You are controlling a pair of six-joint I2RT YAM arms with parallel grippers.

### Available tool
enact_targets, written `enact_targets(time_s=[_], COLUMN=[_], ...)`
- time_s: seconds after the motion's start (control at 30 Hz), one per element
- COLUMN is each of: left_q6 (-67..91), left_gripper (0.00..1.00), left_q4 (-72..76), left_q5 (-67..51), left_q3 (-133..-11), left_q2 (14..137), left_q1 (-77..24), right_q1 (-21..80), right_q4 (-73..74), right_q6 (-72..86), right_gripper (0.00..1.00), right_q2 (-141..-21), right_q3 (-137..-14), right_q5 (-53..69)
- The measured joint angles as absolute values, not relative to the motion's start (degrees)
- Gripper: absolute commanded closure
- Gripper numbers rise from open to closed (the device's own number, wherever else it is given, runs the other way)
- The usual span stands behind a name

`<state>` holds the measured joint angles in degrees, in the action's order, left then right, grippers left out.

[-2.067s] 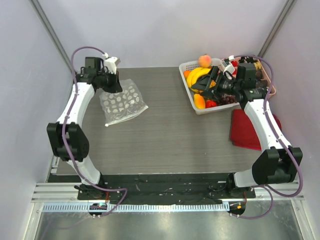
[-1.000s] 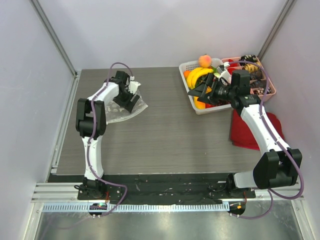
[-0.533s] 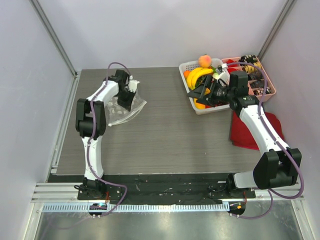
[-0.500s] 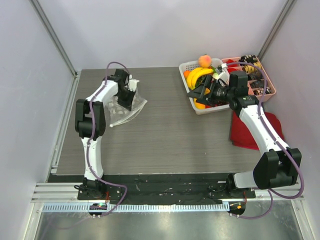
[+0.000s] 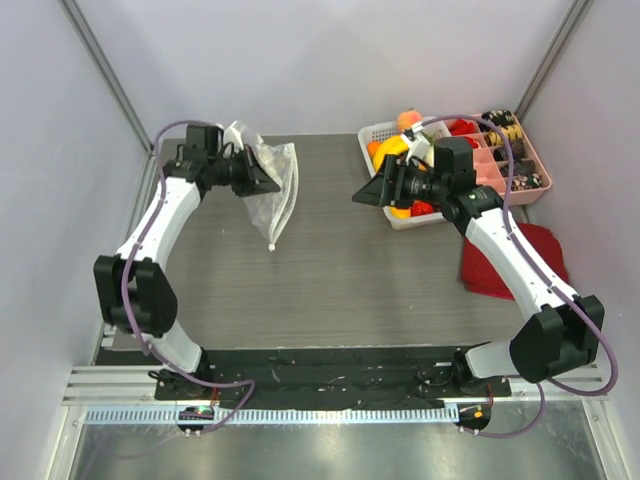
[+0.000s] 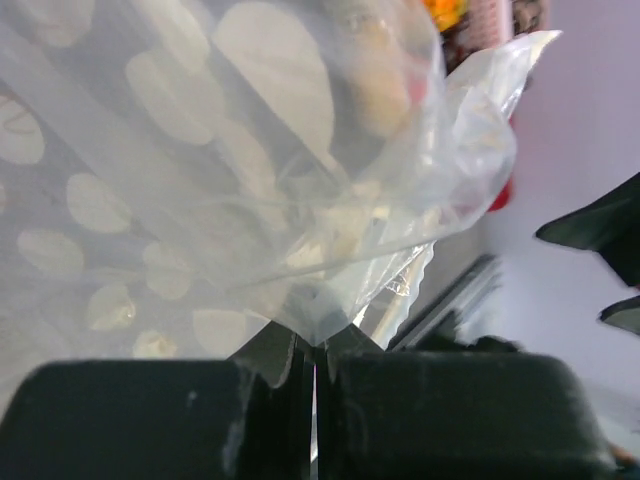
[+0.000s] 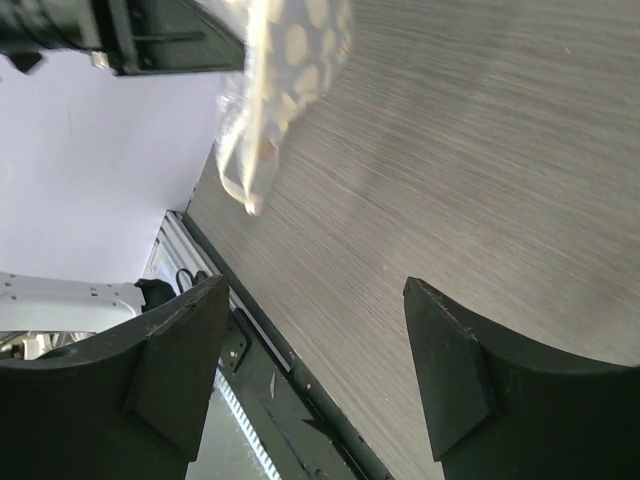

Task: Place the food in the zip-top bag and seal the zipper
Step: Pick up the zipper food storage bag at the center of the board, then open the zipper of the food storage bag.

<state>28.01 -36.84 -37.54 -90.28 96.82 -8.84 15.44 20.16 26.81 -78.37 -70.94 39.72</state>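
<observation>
Top external: left claw (image 5: 262, 178) clamped bag (image 5: 280, 192), hoisted it off desk (image 5: 340, 270); right claw (image 5: 366, 193) apart, empty, so food (image 5: 392, 150) wasn't bagged yet.

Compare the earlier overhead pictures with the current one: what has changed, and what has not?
The left gripper shut on the zip-top bag and lifted it off the table, so it hangs. The right gripper, open and empty, swung left off the white basket. The food, pink tray and red cloth stayed put.
</observation>
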Motion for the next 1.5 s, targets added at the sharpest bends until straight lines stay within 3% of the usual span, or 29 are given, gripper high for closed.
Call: enact_targets(time_s=[0.3,0.53,0.77,0.9,1.07,1.17,1.2,1.23,1.5], left_q6=[58.3,71.4,75.5,76.9,78.7,79.4,79.5,79.7,74.3], left_gripper=[1.0,1.0,1.0,1.0,1.0,1.0,1.0,0.99,0.5], left_q4=[-13.3,1.6,6.6,7.2,8.9,9.6,9.7,9.7,4.1], left_q5=[-40.6,-41.8,-42.6,-43.3,-45.0,-46.2,-46.7,-47.1,-48.1], left_q3=[-66.5,-58.1,-55.7,-54.7,-53.2,-52.5,-52.2,-52.1,-53.2], left_q2=[84.1,76.2,75.0,75.0,75.0,75.0,75.0,75.0,74.7], left_q1=[-8.4,-8.4,-8.4,-8.4,-8.6,-8.6,-8.6,-8.6,-6.3], right_q1=[25.6,30.8,32.8,33.7,34.4,34.5,34.5,34.5,34.5], right_q4=[14.3,11.1,9.2,8.4,7.7,7.8,7.8,7.8,8.3], right_q6=[27.4,29.6,31.2,31.2,30.3,29.9,29.8,29.8,31.2], right_gripper=[0.34,0.38,0.43,0.58,0.67,0.85,0.97,0.99,0.99], right_q2=[-81.3,-86.4,-89.7,-89.8,-90.4,-91.2,-91.4,-91.6,-90.6], right_q3=[-75.9,-76.3,-79.8,-80.9,-81.5,-81.7,-81.8,-81.8,-81.1], right_q5=[37.5,37.5,37.6,37.6,37.6,37.5,37.5,37.5,35.4])
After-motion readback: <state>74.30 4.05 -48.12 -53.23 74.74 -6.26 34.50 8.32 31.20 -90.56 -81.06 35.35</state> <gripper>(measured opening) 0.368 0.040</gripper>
